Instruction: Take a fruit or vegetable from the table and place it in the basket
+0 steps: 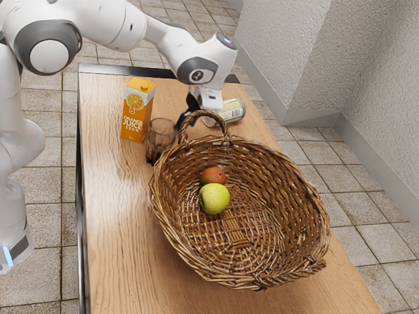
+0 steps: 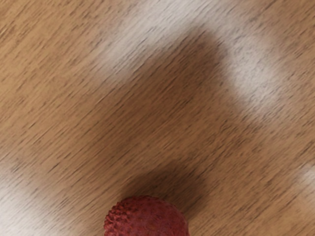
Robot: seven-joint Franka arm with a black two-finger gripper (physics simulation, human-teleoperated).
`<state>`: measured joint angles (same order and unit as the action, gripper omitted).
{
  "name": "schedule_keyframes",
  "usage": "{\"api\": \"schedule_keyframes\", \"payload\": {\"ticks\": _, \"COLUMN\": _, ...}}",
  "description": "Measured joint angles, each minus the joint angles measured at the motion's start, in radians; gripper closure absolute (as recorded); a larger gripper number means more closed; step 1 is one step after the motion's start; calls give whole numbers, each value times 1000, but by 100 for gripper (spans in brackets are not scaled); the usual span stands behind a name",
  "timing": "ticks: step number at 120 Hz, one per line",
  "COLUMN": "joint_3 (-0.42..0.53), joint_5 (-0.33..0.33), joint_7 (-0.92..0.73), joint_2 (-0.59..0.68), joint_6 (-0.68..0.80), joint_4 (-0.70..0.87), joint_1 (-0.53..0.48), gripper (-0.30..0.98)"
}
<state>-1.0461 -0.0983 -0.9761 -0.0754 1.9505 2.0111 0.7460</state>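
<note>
My gripper (image 1: 189, 116) is low over the table (image 1: 111, 216), behind the basket's handle in the exterior view and partly hidden by it. A red, bumpy-skinned round fruit (image 2: 146, 219) lies at or just under my hand, its shadow on the wood beside it; whether it is gripped cannot be told. The large wicker basket (image 1: 298, 171) stands on the table. Inside it are a yellow-green apple (image 1: 215, 199) and a red-orange fruit (image 1: 213, 176), side by side.
An orange juice carton (image 1: 137, 110) stands upright towards the exterior view's left, near a dark transparent glass (image 1: 160, 136) by the basket's rim. A can (image 1: 232, 112) lies on its side just beyond my gripper, towards the exterior view's right.
</note>
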Motion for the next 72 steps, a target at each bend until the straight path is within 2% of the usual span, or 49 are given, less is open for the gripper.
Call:
{"api": "schedule_keyframes", "payload": {"ticks": 44, "joint_3": 0, "joint_5": 1, "joint_7": 77, "joint_2": -12, "joint_6": 108, "joint_4": 8, "joint_1": 3, "gripper": 0}}
{"api": "schedule_keyframes", "payload": {"ticks": 72, "joint_3": 12, "joint_5": 35, "joint_7": 136, "joint_2": -12, "joint_6": 143, "joint_4": 11, "joint_1": 16, "gripper": 0}}
